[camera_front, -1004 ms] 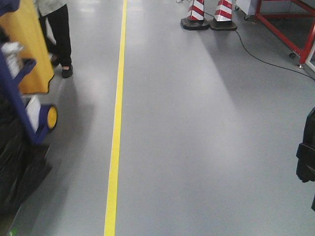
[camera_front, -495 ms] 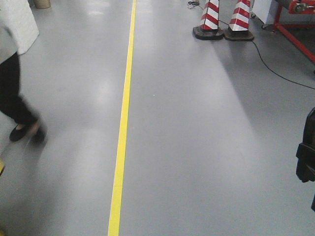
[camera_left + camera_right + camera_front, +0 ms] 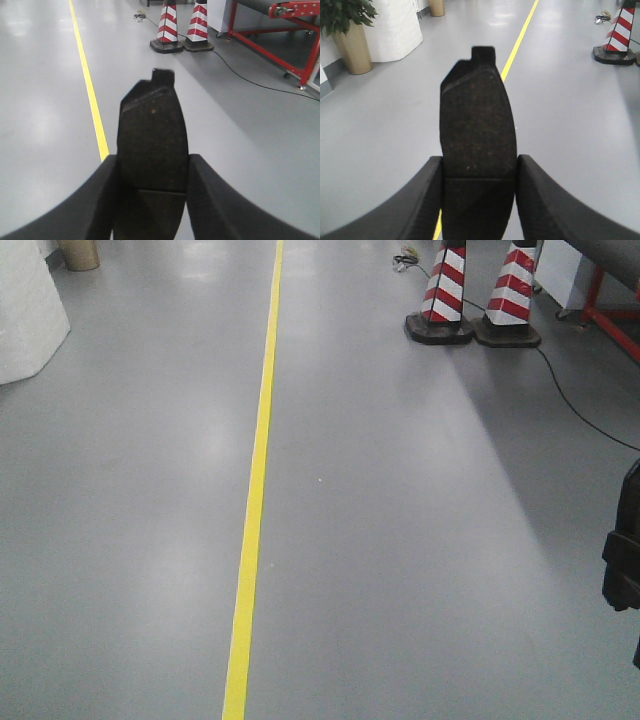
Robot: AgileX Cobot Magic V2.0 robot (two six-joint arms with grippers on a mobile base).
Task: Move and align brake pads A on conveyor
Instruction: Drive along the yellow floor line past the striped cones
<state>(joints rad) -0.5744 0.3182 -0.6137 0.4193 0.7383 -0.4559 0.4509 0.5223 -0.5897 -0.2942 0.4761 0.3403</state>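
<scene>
No brake pads A [image 3: 152,120] sit gripped in left pincer [image 3: 152,158] or right pincer [image 3: 479,159].

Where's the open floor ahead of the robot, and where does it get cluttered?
The grey floor lies bare on both sides of the yellow line, from the white block at far left across to the striped cones. It is crowded at far right, around the cones and the red frame.

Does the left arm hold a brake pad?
Left wrist view: the left gripper is closed with no brake pad in it, over grey floor beside the yellow line.
</scene>
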